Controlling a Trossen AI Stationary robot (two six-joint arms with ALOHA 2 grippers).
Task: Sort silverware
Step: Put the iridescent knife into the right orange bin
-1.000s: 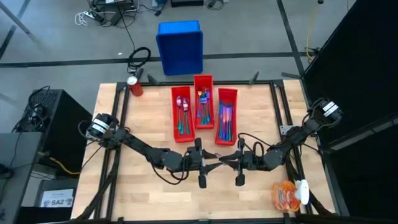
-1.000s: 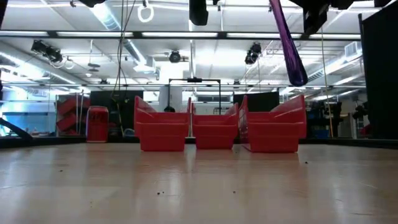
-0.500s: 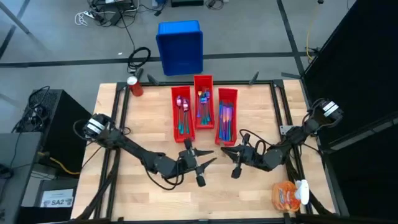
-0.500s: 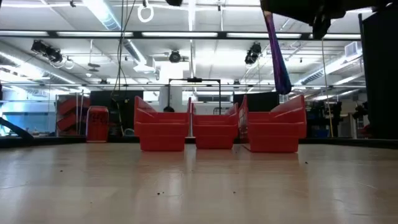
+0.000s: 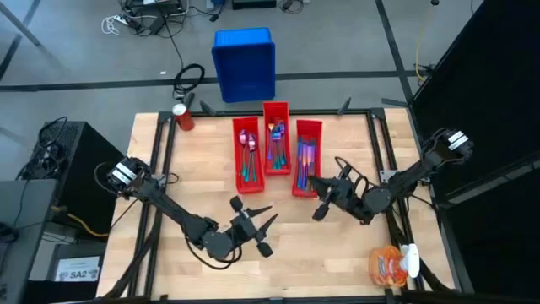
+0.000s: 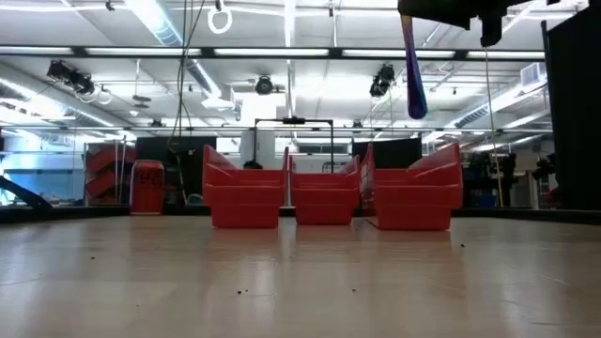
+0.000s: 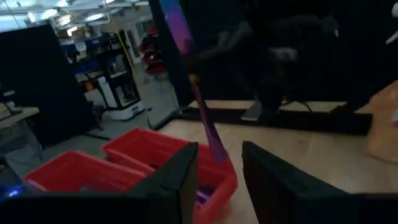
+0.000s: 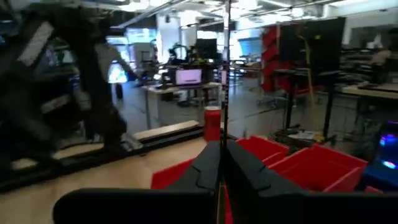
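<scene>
My right gripper (image 5: 317, 205) has its jaws pinching a slim purple iridescent utensil (image 6: 411, 66), hanging high above the table (image 5: 354, 253) near the right-hand long red plastic bin (image 5: 307, 157). Thin grip: it could swing, slip, or miss the bin. Left gripper (image 5: 257, 230) idles mid-table, jaws spread.

Only one text can be read: "SA2", in dark letters on a small white label (image 5: 78, 273) that stands on the floor beside the left edge of the tabletop, in the high view. The red can (image 5: 182, 116) at the tabletop's far left corner carries print, but it is too small to read.
</scene>
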